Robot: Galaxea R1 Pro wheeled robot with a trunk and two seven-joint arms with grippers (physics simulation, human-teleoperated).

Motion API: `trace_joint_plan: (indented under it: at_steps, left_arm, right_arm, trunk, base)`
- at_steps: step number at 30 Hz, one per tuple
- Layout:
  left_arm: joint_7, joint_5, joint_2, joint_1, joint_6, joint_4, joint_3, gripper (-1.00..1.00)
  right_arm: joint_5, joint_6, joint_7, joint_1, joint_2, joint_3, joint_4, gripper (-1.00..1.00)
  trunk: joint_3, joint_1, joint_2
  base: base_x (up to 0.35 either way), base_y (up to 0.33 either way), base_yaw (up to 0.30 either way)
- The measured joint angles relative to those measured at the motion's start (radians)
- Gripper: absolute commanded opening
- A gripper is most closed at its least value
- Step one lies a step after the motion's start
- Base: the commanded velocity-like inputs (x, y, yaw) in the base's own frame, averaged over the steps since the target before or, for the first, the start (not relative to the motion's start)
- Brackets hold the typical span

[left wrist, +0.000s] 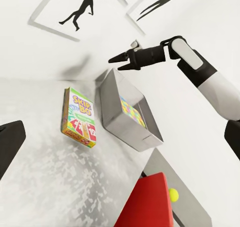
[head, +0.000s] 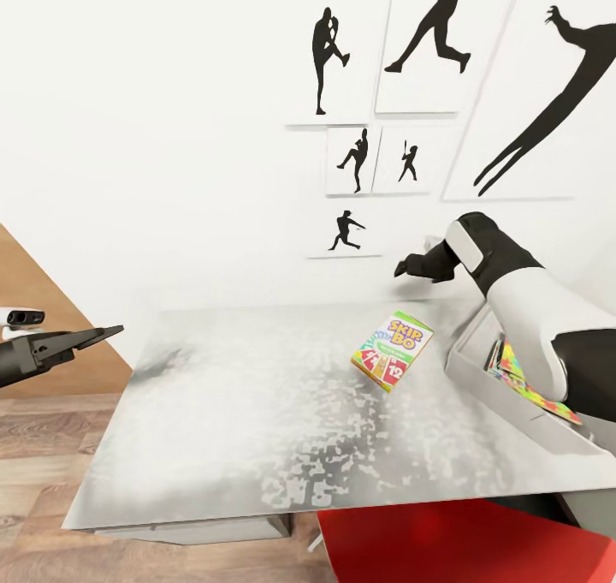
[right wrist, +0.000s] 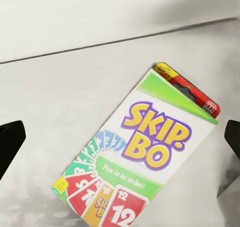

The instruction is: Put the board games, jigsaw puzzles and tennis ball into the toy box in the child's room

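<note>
Red furniture point(head: 428, 544) sits closest under my head camera, at 6 o'clock, tucked beneath the near edge of the table point(head: 257, 429). On the white top, the Skip-Bo box point(head: 393, 350) lies flat and a little askew, at about 3 o'clock from the table's middle, printed face up; my right wrist camera looks straight down on it point(right wrist: 145, 162) with nothing touching it.

Just beside it at 3 o'clock stands the toy box point(head: 479, 369), close to the Skip-Bo but apart from it. One jigsaw puzzle point(head: 522, 373) already lies inside; I see its bright pieces through my left wrist camera too point(left wrist: 132, 112), leaning along the inner wall of the bin point(left wrist: 115, 107).

My right gripper point(head: 406, 266) hangs in the air above the far table edge, at roughly 12 o'clock from the Skip-Bo, fingers parted and holding nothing; the left wrist view shows the spread tips point(left wrist: 122, 59) clearly. My left gripper point(head: 103, 335) hovers off the table's left edge at 9 o'clock, empty, though I cannot tell how far its fingers are apart.

A tennis ball point(left wrist: 173, 194) shows small and yellow-green past the red furniture in the left wrist view, on a grey surface. Silhouette prints point(head: 376, 159) hang on the wall at 12 o'clock.
</note>
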State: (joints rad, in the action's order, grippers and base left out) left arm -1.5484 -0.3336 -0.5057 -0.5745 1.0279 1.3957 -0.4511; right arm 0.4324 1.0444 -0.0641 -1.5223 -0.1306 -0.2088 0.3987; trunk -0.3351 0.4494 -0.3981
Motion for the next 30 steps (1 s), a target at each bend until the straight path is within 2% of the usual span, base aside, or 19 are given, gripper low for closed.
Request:
trace_joint_plan:
  at_steps: [10,17,18,20,30]
  left_arm:
    - [0.0,0.0,-0.001,0.0,0.0,0.0,-0.001,1.0]
    - [0.0,0.0,-0.001,0.0,0.0,0.0,-0.001,1.0]
    - [0.0,0.0,-0.001,0.0,0.0,0.0,-0.001,1.0]
    - [0.0,0.0,-0.001,0.0,0.0,0.0,-0.001,1.0]
    - [0.0,-0.001,0.0,0.0,0.0,0.0,-0.001,1.0]
  right_arm:
    - [-0.001,0.0,-0.001,0.0,-0.016,-0.002,-0.004,1.0]
    - [-0.002,0.0,0.0,0.004,-0.04,-0.008,-0.005,1.0]
    - [-0.006,0.0,0.0,0.006,-0.057,-0.01,-0.005,1.0]
    - [-0.002,0.0,0.0,0.007,-0.065,-0.01,-0.005,1.0]
    - [-0.001,0.0,0.001,0.013,-0.084,-0.011,-0.005,1.0]
  trunk:
    - [0.0,0.0,0.0]
    - [0.0,0.0,0.0]
    - [0.0,0.0,0.0]
    - [0.0,0.0,0.0]
    - [0.0,0.0,0.0]
  base:
    - [0.0,0.0,0.0]
    - [0.0,0.0,0.0]
    - [0.0,0.0,0.0]
    - [0.0,0.0,0.0]
    - [0.0,0.0,0.0]
